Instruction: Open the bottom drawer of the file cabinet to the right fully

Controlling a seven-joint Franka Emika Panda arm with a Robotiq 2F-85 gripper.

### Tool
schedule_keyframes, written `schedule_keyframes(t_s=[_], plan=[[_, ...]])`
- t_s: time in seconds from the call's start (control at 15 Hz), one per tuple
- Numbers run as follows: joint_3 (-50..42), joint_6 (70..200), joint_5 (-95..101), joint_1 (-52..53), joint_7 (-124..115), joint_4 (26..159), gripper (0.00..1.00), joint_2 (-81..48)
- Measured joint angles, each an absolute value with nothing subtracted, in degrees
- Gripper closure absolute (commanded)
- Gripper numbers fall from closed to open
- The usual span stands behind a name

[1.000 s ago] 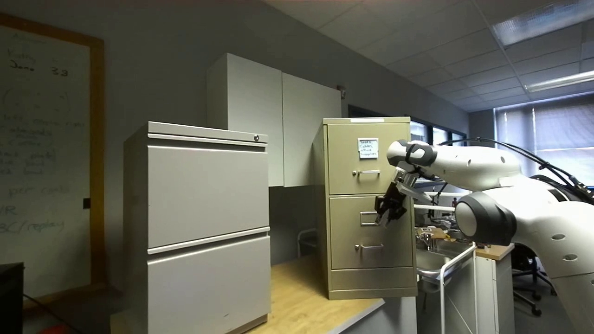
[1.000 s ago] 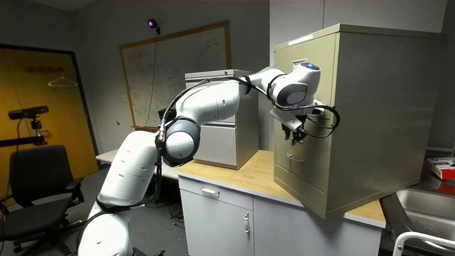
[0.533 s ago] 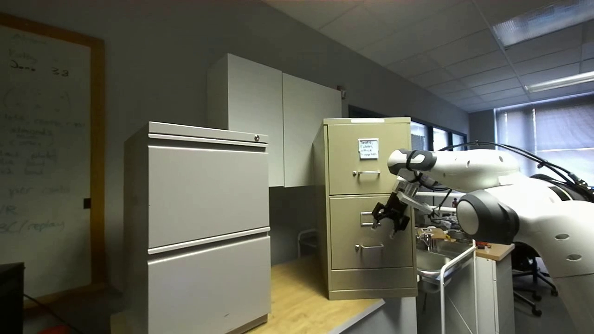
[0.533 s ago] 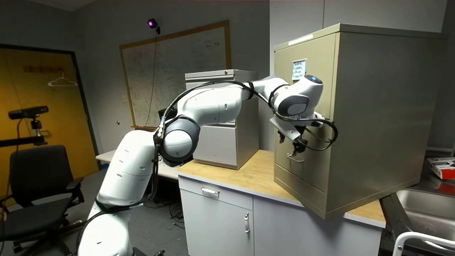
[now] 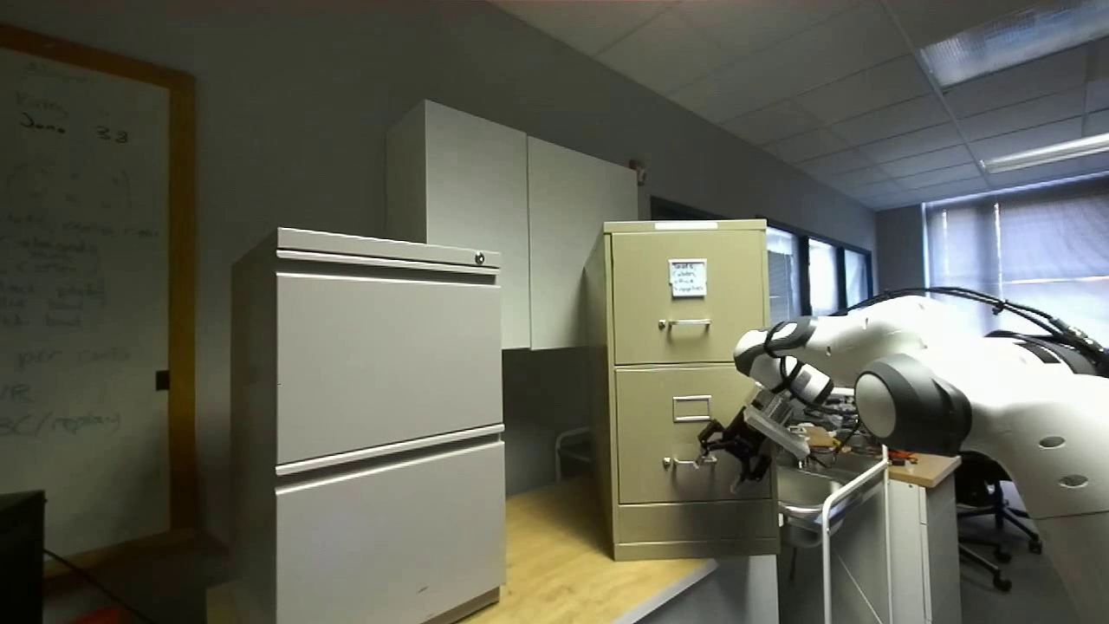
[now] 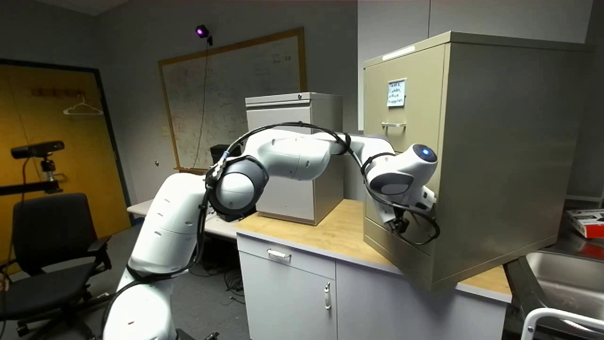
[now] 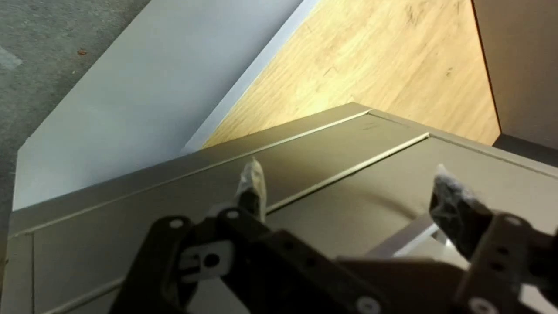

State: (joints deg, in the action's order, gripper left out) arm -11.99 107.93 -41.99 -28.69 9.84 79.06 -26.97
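One gripper (image 5: 719, 475), jaws apart; from where I stand, the bottom drawer's (image 5: 667, 438) level handle (image 5: 685, 462) at its ten o'clock

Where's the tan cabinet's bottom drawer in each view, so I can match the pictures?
An exterior view: bottom drawer, right of centre, facing the camera.
An exterior view: bottom drawer, right of centre, mostly hidden behind the arm.
Wrist view: bottom drawer, lower right, partly behind the fingers.
Shared landmark: wooden counter, lower left of the drawer in both exterior views, above it in wrist view.
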Motion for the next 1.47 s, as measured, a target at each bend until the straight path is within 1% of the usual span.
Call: schedule_keyframes(t_s=[0.13,0.73,1.13,1.47], plan=[[-12.10,111.33,-44.64,-28.68,7.34,81.39,0.00,-26.91],[-13.60,115.64,-49.10,-28.35,-5.01,89.08,0.00,-23.60],[-14.03,120.62,-52.55,-27.42,-5.46,94.41,0.00,-20.57],[-15.23,128.67,-52.94,-26.22,-5.48,97.44,0.00,-15.67]])
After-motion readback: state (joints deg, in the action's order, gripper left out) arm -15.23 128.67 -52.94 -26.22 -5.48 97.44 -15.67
